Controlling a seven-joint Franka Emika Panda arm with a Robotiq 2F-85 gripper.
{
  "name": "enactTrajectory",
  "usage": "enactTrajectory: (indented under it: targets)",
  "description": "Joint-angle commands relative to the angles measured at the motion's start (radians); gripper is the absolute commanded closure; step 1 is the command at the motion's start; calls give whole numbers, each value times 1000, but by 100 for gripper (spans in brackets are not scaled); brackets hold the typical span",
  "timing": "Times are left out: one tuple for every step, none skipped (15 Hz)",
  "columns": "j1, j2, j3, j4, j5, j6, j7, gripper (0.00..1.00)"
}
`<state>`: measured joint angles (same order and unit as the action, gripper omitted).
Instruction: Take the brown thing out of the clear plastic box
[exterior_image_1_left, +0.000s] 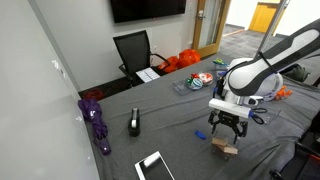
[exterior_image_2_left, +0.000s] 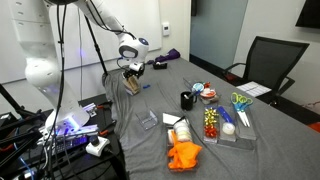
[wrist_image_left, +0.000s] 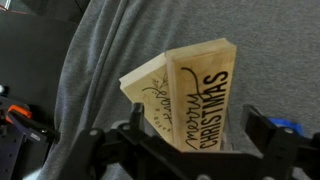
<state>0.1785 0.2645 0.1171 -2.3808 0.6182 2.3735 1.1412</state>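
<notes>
The brown thing (wrist_image_left: 190, 90) is a tan wooden block printed "Merry Christmas". It stands tilted on the grey cloth in both exterior views (exterior_image_1_left: 226, 147) (exterior_image_2_left: 130, 86). My gripper (wrist_image_left: 175, 140) is open right over it. One finger is on each side of the block, and cloth shows between the block and the right finger. In the exterior views the gripper (exterior_image_1_left: 228, 126) (exterior_image_2_left: 131, 72) hangs just above the block. A small pale see-through case (exterior_image_2_left: 149, 120), which looks like the clear plastic box, lies on the cloth apart from the block.
A small blue object (exterior_image_1_left: 199, 134) lies next to the block. A larger clear container with colourful contents (exterior_image_2_left: 226, 126), an orange cloth (exterior_image_2_left: 183, 155), a black holder (exterior_image_1_left: 134, 123), a purple thing (exterior_image_1_left: 97, 124) and a white tablet (exterior_image_1_left: 153, 166) lie around. The table edge is close by (exterior_image_2_left: 112, 120).
</notes>
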Motion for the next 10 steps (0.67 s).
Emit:
enactTrajectory:
  targets:
    - [-3, 44, -4, 50, -25, -26, 20, 0]
    - [0, 48, -5, 52, -35, -25, 21, 0]
    - [3, 51, -6, 52, -46, -23, 22, 0]
    - [4, 54, -6, 53, -60, -24, 23, 0]
    - [4, 57, -6, 54, -72, -27, 24, 0]
    - [4, 58, -5, 53, -83, -28, 25, 0]
    - [3, 58, -3, 53, -89, -28, 25, 0]
    - [2, 59, -2, 53, -93, -28, 25, 0]
    - [0, 58, 0, 54, -90, -28, 21, 0]
    - [-4, 57, 4, 54, -82, -32, 14, 0]
